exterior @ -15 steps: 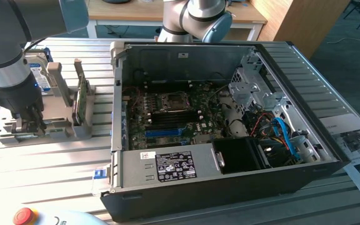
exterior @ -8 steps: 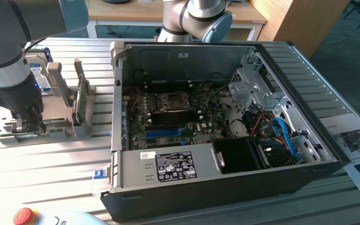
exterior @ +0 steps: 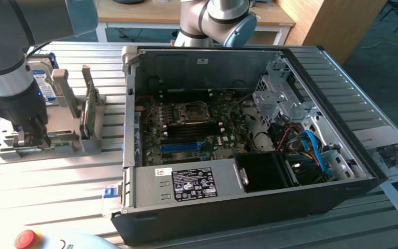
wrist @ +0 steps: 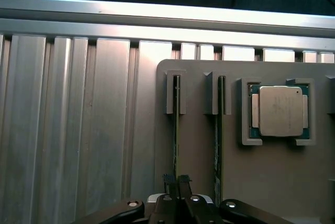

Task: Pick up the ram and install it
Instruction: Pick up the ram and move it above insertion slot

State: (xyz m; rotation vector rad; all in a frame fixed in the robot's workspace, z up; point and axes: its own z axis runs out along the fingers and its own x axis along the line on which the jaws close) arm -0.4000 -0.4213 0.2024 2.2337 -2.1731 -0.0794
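We find the gripper pinching the ram, which stands on edge in its holder slot near the table edge, bare slats alongside. The neighbouring pocket holds a processor.

Hand pointing straight down, fingers pinched nearly together.

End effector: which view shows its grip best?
Wrist view: the end effector has its fingertips pinched on the edge-on ram, which stands in the grey holder. The exterior view shows the end effector side-on, down at that holder, grip unclear.
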